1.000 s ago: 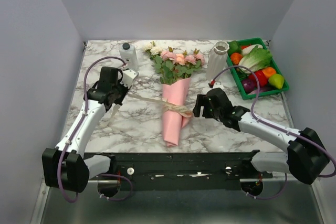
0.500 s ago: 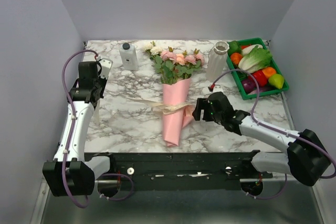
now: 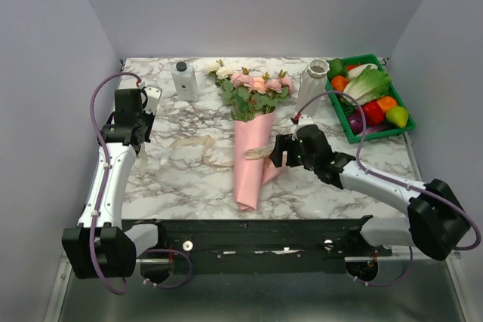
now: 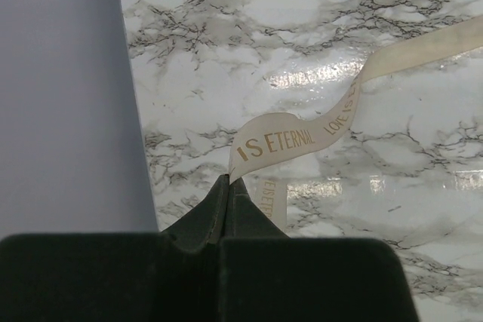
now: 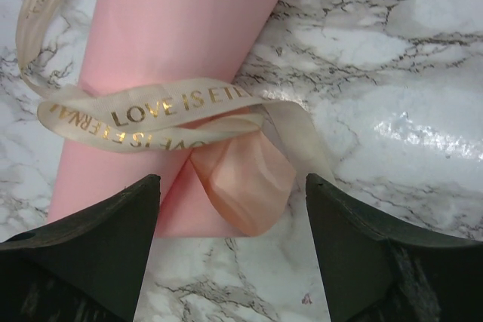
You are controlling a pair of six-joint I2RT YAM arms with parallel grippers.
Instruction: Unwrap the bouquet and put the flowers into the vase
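The bouquet [image 3: 253, 148] is shown lying mid-counter [image 3: 189, 179], blooms toward the far edge, with the vase [image 3: 312, 84] standing near its right. One end of the slack cream ribbon [image 4: 287, 137] is clamped in the closed left hand [image 4: 229, 180]; the right hand [image 5: 232, 179] is held spread apart over the ribbon loops on the pink cone.

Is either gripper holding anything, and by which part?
The left gripper pinches the ribbon near its loose end. The right gripper is open above the bouquet, holding nothing.

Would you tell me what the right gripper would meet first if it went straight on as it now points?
The right gripper would probably meet the ribbon loop first, lying against the pink paper cone; depth is unclear.
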